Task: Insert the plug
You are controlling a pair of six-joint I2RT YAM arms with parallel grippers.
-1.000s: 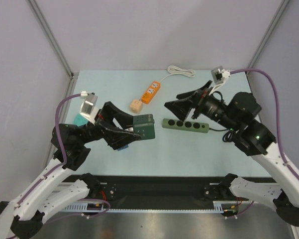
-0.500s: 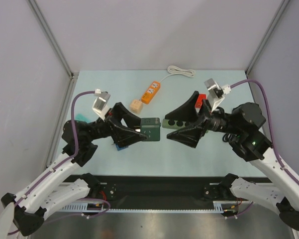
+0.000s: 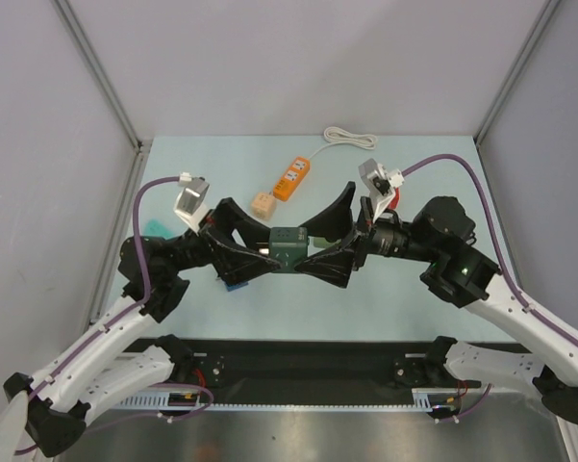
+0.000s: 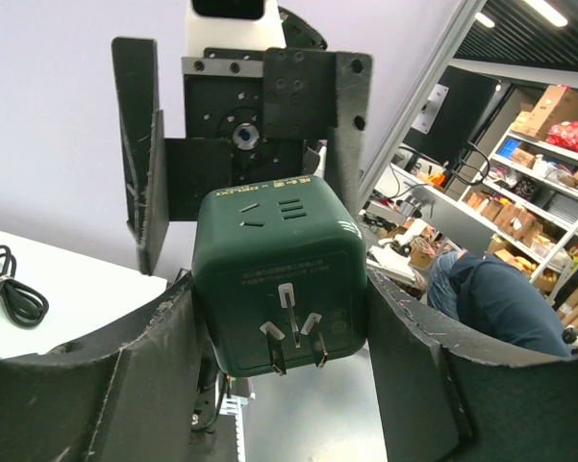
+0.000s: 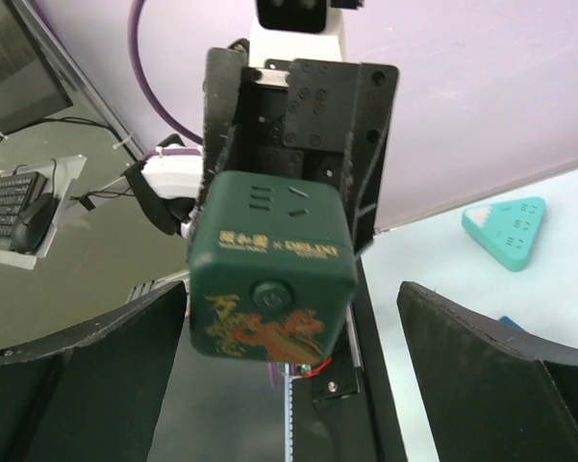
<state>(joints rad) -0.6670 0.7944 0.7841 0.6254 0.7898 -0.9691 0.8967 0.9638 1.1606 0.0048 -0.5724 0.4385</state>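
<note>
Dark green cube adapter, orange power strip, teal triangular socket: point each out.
Dark green cube adapter [image 4: 279, 279]: left wrist view, face bearing the prongs.
Orange power strip [image 3: 291, 179]: top external view, middle of its body.
Teal triangular socket [image 5: 508, 229]: right wrist view, centre of its top face.

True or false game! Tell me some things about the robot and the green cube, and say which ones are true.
1. The left fingers hold the cube. True.
2. The right fingers are shut tight. False: they are wide open.
3. The orange strip is in the right fingers. False: it lies on the table.
4. The cube has metal prongs on one face. True.
</note>
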